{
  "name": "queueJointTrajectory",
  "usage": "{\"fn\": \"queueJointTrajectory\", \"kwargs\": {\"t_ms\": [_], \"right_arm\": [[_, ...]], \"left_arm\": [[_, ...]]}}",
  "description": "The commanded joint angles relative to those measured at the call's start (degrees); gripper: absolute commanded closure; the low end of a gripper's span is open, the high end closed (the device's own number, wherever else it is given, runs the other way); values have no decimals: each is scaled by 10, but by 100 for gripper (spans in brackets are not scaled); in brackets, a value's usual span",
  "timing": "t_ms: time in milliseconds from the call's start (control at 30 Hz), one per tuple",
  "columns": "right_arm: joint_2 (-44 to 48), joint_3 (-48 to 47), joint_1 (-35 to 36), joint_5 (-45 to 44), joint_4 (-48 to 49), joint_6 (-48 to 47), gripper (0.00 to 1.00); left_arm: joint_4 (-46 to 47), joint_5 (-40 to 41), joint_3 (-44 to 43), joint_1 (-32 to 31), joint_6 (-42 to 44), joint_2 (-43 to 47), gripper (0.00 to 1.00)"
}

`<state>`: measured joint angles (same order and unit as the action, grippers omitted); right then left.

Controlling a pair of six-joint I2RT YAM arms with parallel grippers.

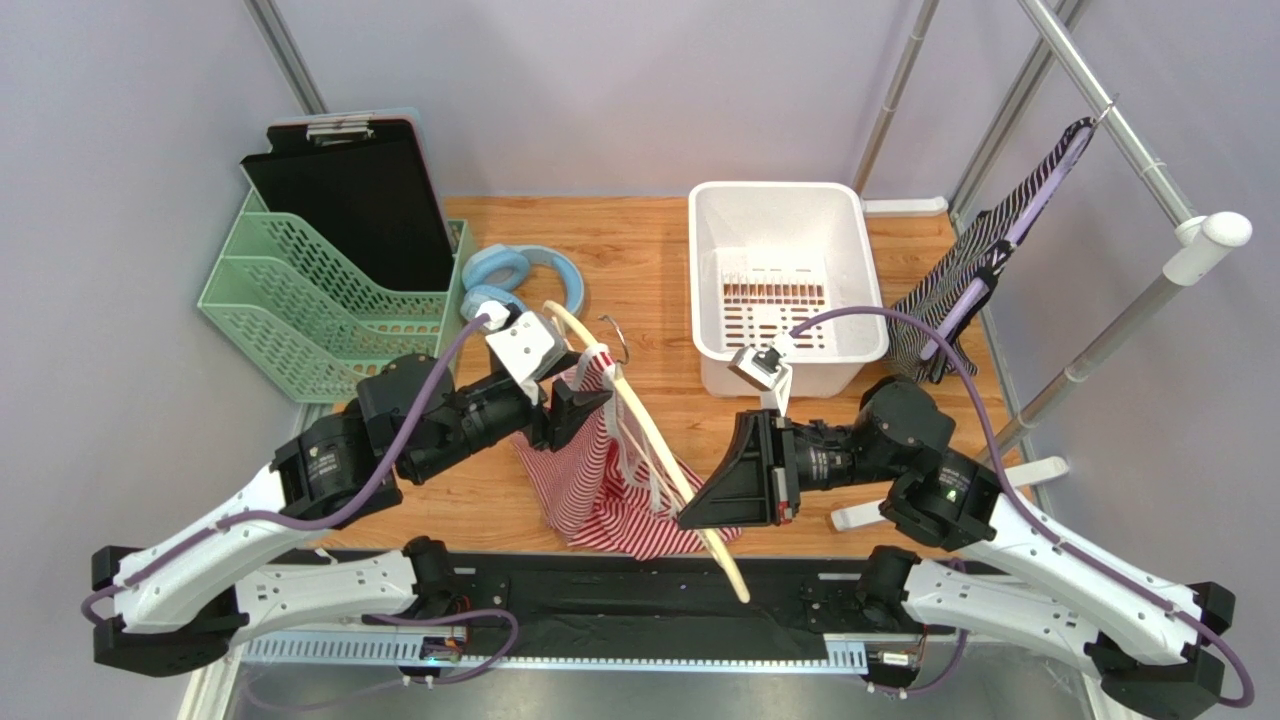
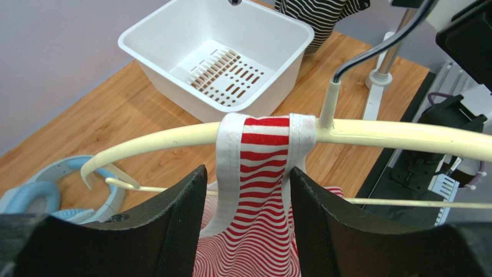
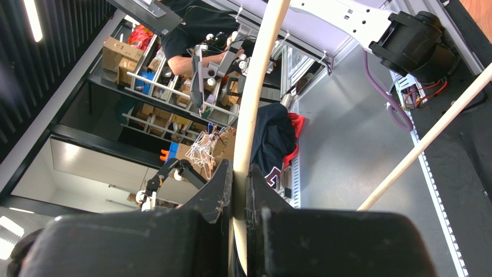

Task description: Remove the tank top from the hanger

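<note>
Left tool (image 2: 247, 176): released, jaws spread to either side of the strap (image 2: 263, 138) of the tank top (image 2: 254, 236), not clamped on it.
Right tool (image 3: 239, 173): clenched on the cream hanger (image 3: 254, 86), whose arm runs up out of the closed fingers.
Tank top: red-and-white striped, hanging from the hanger between the two tools. Its hem is low by the near edge of the surface (image 1: 646, 255); contact cannot be told.
Strap: white-edged, looped over the hanger's arm just ahead of the left tool's fingertips.
Hanger: tilted, one end at the left tool, the other past the right tool.
White basket (image 1: 781, 225): beyond the right tool.
Blue headphones (image 1: 519, 278): just beyond the left tool.
Green file tray (image 1: 301, 300): at the left tool's outer side, with a clipboard (image 1: 353, 195) standing in it.
</note>
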<state>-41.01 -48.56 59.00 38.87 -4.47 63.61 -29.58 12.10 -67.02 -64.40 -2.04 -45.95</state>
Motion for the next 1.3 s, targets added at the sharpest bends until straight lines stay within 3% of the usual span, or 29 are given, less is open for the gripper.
{"fn": "queueJointTrajectory", "kwargs": {"t_ms": [0,100,233,300,333,433,533,767,1067,1267], "right_arm": [[20,-2,1,-8,48,-18,100],[23,0,1,-9,47,-21,100],[30,0,1,-13,28,-30,100],[34,0,1,-19,14,-35,100],[36,2,1,-20,12,-35,100],[44,6,1,-20,9,-36,100],[57,5,1,-26,-12,-45,100],[111,17,1,-18,-91,-85,100],[215,25,1,5,-222,-114,100],[289,-26,1,14,-315,-140,100]], "left_arm": [[33,-19,-22,4,-18,-12,40],[38,-34,-25,5,-26,-15,45],[35,-34,-35,6,-30,-20,69],[32,-31,-40,6,-30,-21,73],[30,-30,-41,6,-29,-22,81],[23,-20,-50,8,-29,-30,94],[7,1,-61,9,-24,-41,100],[-33,32,-94,47,-22,-54,100],[-60,34,-178,143,-11,-113,100],[-53,-5,-224,225,-15,-165,100]]}}
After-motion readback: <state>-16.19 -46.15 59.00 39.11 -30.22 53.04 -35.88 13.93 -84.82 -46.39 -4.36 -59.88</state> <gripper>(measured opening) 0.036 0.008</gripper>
